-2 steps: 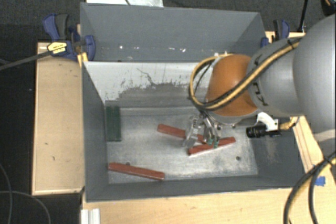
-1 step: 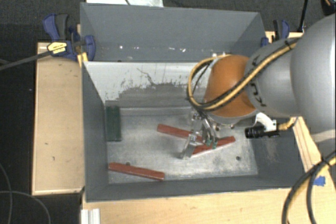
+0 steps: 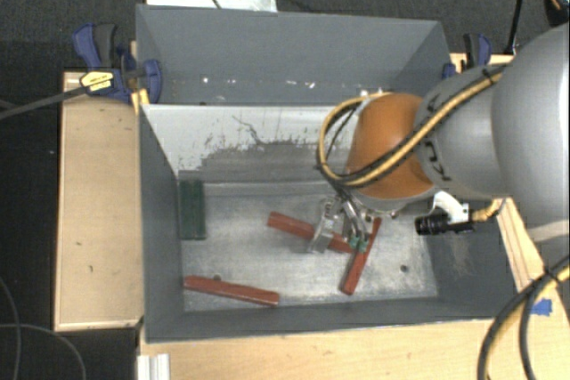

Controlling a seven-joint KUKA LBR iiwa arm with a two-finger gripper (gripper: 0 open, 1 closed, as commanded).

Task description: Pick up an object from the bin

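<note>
My gripper (image 3: 337, 236) is low in the middle of the bin, just under the orange cover, its metal fingers down among the red sticks. One short red-brown stick (image 3: 294, 226) lies right at the fingers, running from centre-left toward them. A second red stick (image 3: 356, 264) slants down to the right of the fingers. Whether either stick is between the fingers is hidden by the gripper body.
A long red-brown stick (image 3: 232, 289) lies along the bin's front left. A dark green block (image 3: 191, 209) stands against the left wall. The arm and its cables cover the bin's right side.
</note>
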